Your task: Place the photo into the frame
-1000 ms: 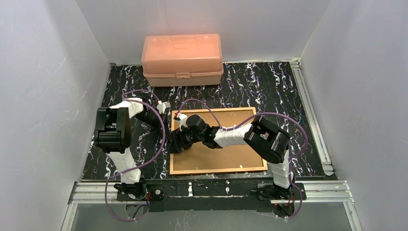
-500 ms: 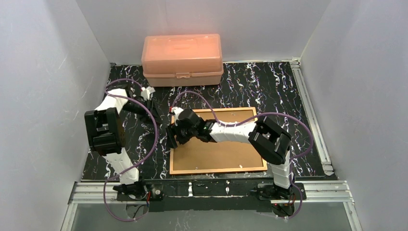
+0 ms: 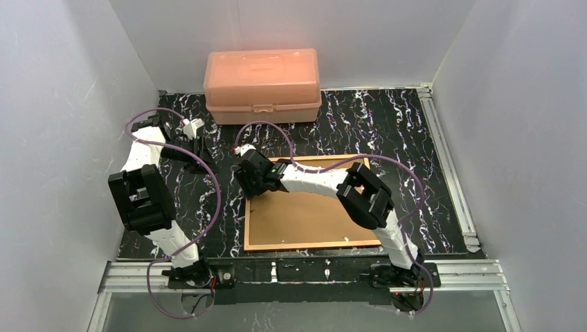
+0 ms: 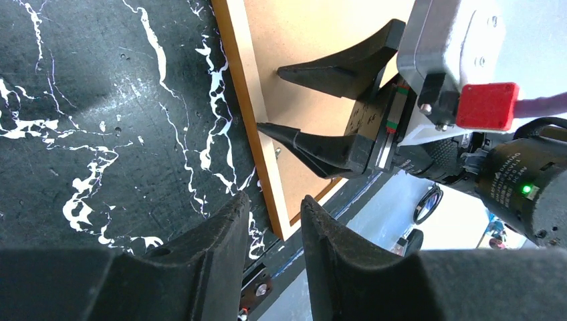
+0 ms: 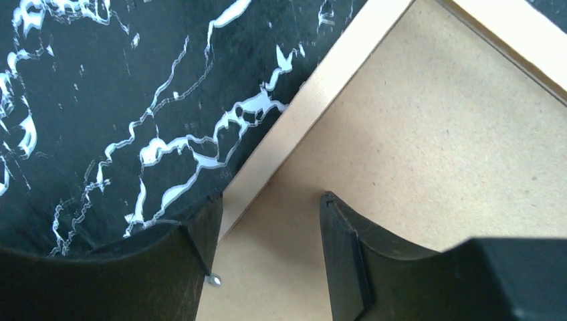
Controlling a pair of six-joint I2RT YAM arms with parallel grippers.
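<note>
- Two arms on the black white-veined table [image 3: 387, 124]. The left arm [image 3: 142, 197] reaches up the left side, well apart from the frame.
- Left gripper [image 4: 273, 200]: two black fingers [image 4: 217, 234] with a narrow gap between them and nothing in it. It hangs over bare tabletop, just off the frame's left edge.
- Right gripper [image 5: 269, 200]: jaws set wide and clamping nothing. One finger is over the marble just outside the frame's left border and the other over the brown board inside it, so the pair straddles that border near the far left corner. Whether the tips press down, cannot tell.
- One small metal tab [image 5: 214, 280] at the border's inner edge, below the outer finger.
- One pink translucent box [image 3: 263, 83], lid shut, at the back wall, apart from the frame.
- One frame [image 3: 311, 244], with a thin orange-brown border, lies flat at the centre front of the table.
- One plain brown backing board [image 3: 304, 218] fills it. What lies under the board is hidden.
- The right arm [image 3: 363, 197] stretches leftward across the board.
</note>
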